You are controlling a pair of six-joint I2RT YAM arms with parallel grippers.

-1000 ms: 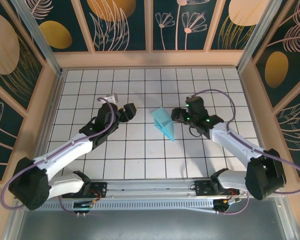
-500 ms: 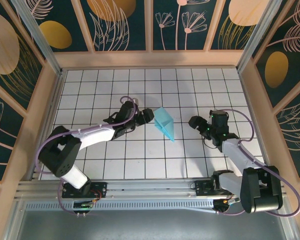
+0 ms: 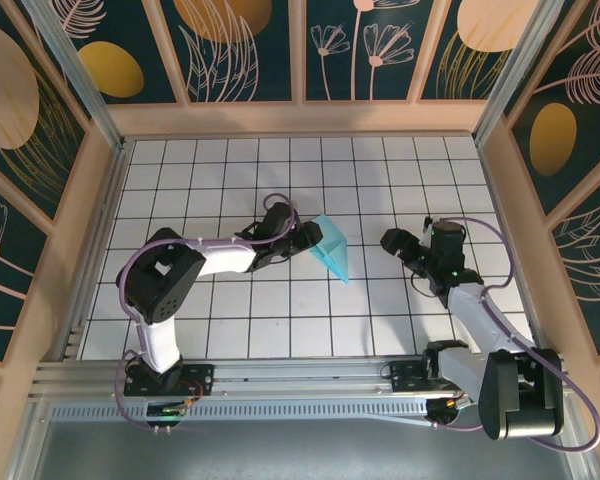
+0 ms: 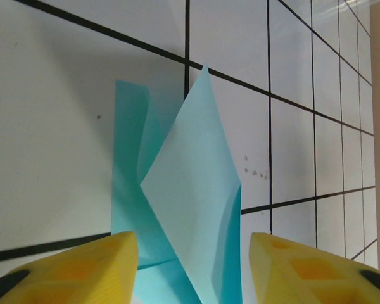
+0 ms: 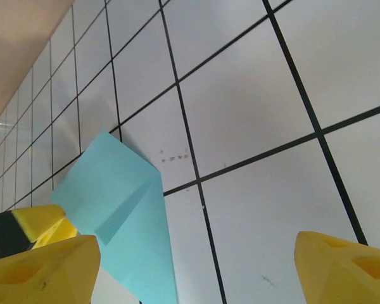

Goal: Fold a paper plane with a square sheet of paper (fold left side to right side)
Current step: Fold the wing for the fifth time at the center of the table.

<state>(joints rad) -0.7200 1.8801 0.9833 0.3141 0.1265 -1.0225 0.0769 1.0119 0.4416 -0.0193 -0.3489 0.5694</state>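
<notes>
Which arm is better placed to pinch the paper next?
Left. The left gripper straddles the paper, a finger on each side; the right gripper sits apart from it.

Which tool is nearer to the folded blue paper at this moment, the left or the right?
Left. The left tool is at the left edge of the paper, with its fingers on either side of it. The right tool stands apart on the paper's right, not touching it.

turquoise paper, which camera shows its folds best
Left wrist: the turquoise paper is close up, with raised flaps and creases plain. Right wrist shows one side at lower left; top external shows a small wedge.
</notes>
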